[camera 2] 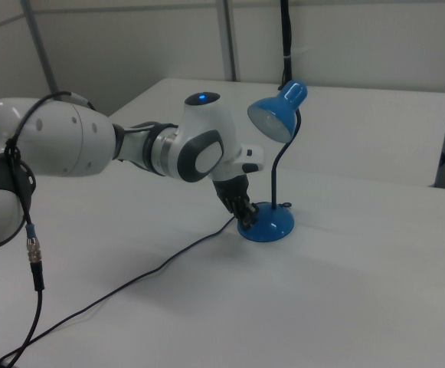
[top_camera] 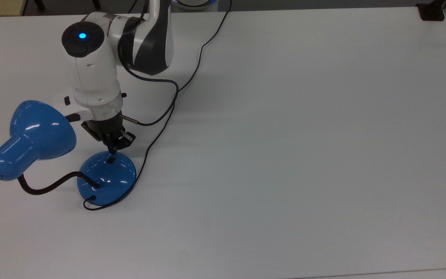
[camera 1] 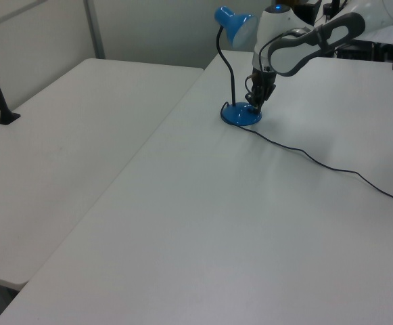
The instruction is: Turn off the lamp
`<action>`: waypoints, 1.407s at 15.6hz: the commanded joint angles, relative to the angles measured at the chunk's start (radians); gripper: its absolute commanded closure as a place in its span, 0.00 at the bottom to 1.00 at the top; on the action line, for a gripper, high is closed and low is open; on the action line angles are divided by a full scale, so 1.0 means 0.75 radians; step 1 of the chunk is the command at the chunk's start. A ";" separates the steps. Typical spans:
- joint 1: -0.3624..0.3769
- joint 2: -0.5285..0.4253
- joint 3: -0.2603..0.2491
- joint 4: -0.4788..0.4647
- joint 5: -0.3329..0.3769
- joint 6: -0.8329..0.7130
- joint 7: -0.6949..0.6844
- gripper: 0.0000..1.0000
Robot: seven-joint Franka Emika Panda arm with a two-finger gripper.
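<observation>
The glossy blue desk lamp (top_camera: 33,135) with its bell-shaped shade and black bendy gooseneck stands near the top view's left edge of the plain white table (top_camera: 304,155), its round domed blue base (top_camera: 107,178) flat on the surface and its thin black cord (top_camera: 192,73) trailing away across the table toward the far edge. No glow comes from the shade and no pool of light lies on the table, so the lamp looks to be off. The white and grey robot arm (top_camera: 91,66) reaches down beside the shade, and its black gripper (top_camera: 112,149) hangs just above the base, over the small black rocker switch (top_camera: 111,159), apart from it by a small gap; it points there because that switch is what the task turns on. The gripper's tips look drawn together into one narrow point and hold nothing, which suits pressing a small rocker. In the left view a second white table (camera 1: 61,149) adjoins this one, with pale wall panels (camera 1: 149,27) behind, and a black post (camera 2: 286,38) rises at the right view's back.
</observation>
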 commanded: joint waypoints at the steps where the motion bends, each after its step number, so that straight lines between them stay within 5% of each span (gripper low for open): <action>1: 0.011 -0.170 0.015 -0.024 -0.021 -0.257 -0.008 1.00; 8: 0.226 -0.434 0.021 -0.018 -0.021 -0.689 -0.017 1.00; 12: 0.326 -0.548 0.021 -0.018 -0.015 -0.771 -0.190 1.00; 15: 0.331 -0.589 0.017 -0.018 -0.003 -0.773 -0.203 0.91; 16: 0.335 -0.594 0.015 -0.018 -0.003 -0.785 -0.199 0.76; 18: 0.331 -0.600 0.007 -0.016 -0.003 -0.810 -0.184 0.10; 19: 0.329 -0.602 0.005 -0.018 -0.003 -0.820 -0.182 0.00; 22: 0.329 -0.618 0.007 -0.018 -0.017 -0.849 -0.186 0.00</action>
